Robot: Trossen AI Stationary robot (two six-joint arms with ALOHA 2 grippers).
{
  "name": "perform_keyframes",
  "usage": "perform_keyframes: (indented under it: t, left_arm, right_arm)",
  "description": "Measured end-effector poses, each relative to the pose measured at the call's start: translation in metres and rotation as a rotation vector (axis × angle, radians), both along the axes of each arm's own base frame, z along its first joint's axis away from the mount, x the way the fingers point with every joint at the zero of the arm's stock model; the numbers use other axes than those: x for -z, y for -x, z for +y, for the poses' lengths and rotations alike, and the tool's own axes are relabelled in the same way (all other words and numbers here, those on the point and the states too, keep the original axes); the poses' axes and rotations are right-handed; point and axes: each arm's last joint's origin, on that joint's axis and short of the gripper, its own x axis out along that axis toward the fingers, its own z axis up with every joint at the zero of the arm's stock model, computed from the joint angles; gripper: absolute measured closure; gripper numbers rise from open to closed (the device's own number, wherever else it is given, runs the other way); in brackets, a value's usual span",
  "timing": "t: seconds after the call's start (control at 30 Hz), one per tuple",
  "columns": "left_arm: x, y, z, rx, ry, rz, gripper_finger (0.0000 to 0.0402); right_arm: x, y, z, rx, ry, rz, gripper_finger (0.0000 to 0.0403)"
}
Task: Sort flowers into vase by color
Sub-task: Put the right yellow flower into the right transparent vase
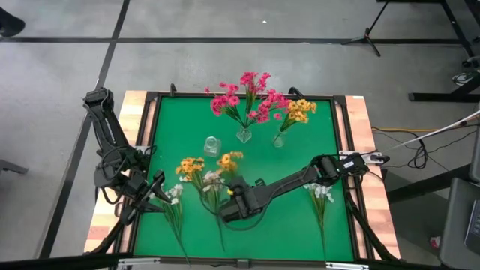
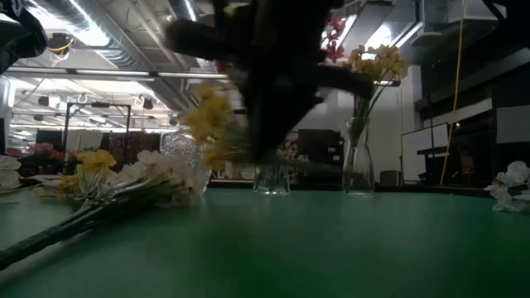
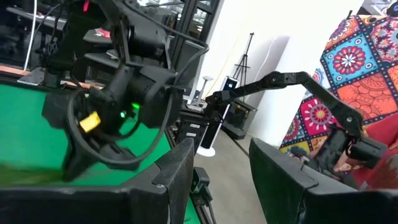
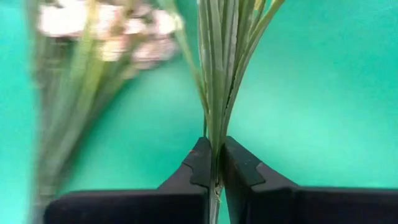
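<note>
My right gripper reaches over the green mat's near middle and is shut on a yellow-orange flower sprig. Its blossoms show blurred above the mat in the low view. More sprigs lie flat on the mat: yellow, white, white and white at the right. At the far middle, one glass vase holds pink flowers. Another vase holds yellow ones, and a third vase stands bare. My left gripper waits open at the near left. My right gripper pinches the sprig's bunch of thin green stems between its two fingers. It comes slanting down from above and from the table's right. The stems fan out beyond the fingertips. The blossom end is up off the mat; the stem's foot is hidden.
A raised black border frames the mat. The three vases stand close together at the far middle. Loose sprigs crowd the near left and middle of the mat. Bare mat lies near the front, right of the middle.
</note>
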Motion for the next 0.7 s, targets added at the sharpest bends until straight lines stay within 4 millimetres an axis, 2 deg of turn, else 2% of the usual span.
perform_keyframes:
  t: [0.1, 0.2, 0.47, 0.7]
  left_arm:
    - [0.000, 0.000, 0.000, -0.002, 0.000, 0.000, 0.0249]
    - [0.000, 0.000, 0.000, -0.002, 0.000, 0.000, 0.0249]
    - [0.000, 0.000, 0.000, -0.013, 0.000, 0.001, 0.0249]
    - [0.000, -0.001, 0.002, -0.081, 0.001, 0.004, 0.0249]
  right_arm:
    - [-0.008, 0.012, -0.001, 0.000, 0.051, 0.065, 0.0387]
    - [-0.030, 0.024, 0.002, -0.002, 0.107, 0.042, 0.0386]
    - [-0.097, 0.057, 0.014, -0.033, 0.338, -0.188, 0.0388]
    - [-0.158, 0.095, 0.006, -0.010, 0.669, -0.409, 0.0388]
